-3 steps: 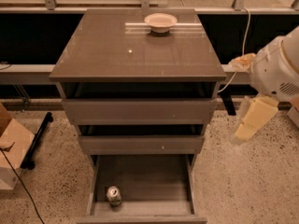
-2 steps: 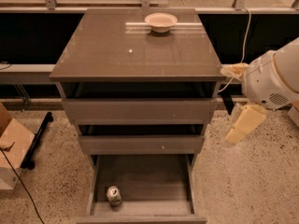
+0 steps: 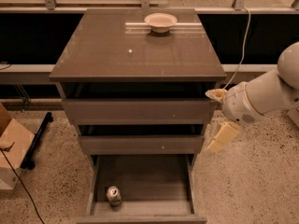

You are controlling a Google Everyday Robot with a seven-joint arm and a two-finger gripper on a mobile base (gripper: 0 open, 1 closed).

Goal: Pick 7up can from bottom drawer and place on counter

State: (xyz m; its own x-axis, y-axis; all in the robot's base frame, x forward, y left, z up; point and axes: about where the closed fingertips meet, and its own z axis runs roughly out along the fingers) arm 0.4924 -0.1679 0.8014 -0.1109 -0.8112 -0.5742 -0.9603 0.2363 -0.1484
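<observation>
Leftmost, a cardboard box point(image 3: 10, 149) sits on the speckled floor beside the cabinet. Next, the bottom drawer point(image 3: 142, 174) is pulled fully out, and the can point(image 3: 113, 195) stands in its front-left corner, close to the left wall. It is upright: long axis vertical, silvery top facing up; which way the tab points cannot be made out. On the counter point(image 3: 126, 50), near the back edge, rests a pale bowl point(image 3: 160, 21). At the cabinet's right side hangs the gripper point(image 3: 211, 120), level with the two upper drawers, well above and right of the can. Its two cream fingers point(image 3: 223, 136) stand apart, with nothing between them. Against the earlier frames, the arm has come in leftward toward the cabinet; can and bowl unmoved.
</observation>
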